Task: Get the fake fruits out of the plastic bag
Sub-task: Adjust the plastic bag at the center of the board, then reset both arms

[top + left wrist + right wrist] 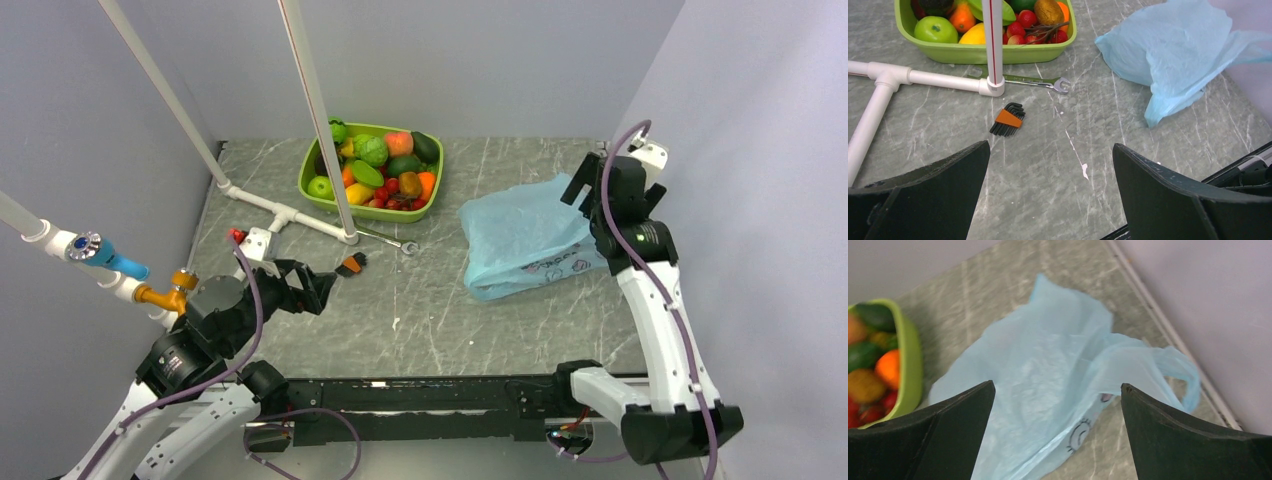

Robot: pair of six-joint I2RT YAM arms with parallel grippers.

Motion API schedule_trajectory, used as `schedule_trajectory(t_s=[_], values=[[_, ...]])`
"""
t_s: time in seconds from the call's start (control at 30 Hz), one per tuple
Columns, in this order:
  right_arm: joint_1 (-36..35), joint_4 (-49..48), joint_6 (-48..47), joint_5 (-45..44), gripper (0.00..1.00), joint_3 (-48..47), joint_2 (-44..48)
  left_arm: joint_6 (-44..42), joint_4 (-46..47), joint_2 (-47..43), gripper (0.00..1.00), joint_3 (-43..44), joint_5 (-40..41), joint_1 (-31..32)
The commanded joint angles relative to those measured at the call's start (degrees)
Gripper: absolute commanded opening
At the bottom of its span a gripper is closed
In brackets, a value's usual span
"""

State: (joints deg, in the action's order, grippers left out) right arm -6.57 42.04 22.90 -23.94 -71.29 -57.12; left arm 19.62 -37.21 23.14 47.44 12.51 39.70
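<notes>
Right arm point(650, 300) is up at the far right of the table point(450, 320), its jaws spread wide and gripping nothing. The bag point(525, 240) lies right under them: in the right wrist view the pale blue plastic point(1048, 370) fills the gap between the two fingers, lower down and apart from them. One loop handle point(1173, 367) curls out toward the right finger's side, close to the wall. A printed smiley point(1079, 432) shows on the bag's near edge. The bag sits crumpled and puffed on the table; what it holds does not show.

Over on the left, the left arm point(215, 315) is held high above the table, jaws also spread, with only bare table between them. The bag point(1173, 55) is well apart from these jaws, off to the far right in the left wrist view. Just ahead of them lie the hex keys point(1008, 120), and beyond those a wrench point(1048, 81) beside a white pipe point(943, 80).

At the back, the green tray point(308, 172) is heaped with fruits point(385, 165), just left of the bag and not touching it.
</notes>
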Motion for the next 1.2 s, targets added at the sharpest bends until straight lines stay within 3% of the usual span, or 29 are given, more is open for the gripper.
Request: schedule_trajectory(t_s=[0.0,0.1,0.23,0.47,1.17], values=[[-0.50,-0.60,-2.22,18.87,1.00,4.06,8.53,-1.12,0.98,-0.77,1.00,4.78,1.38,-0.20],[-0.51,-4.92,-3.89,23.62,1.00,7.71,16.59,-2.15,1.23,-1.58,0.99,7.13,1.98,-0.16],[-0.47,-6.87,-5.75,22.95,1.00,9.49,25.26,-4.58,2.29,-3.04,0.99,10.84,2.15,-0.17],[-0.46,-0.48,-2.82,9.62,1.00,8.05,33.03,-6.85,3.06,-4.28,0.99,16.58,1.90,-0.23],[-0.42,2.70,-2.50,3.05,1.00,4.44,37.10,-7.30,1.44,-5.04,0.99,18.20,2.91,-0.19]])
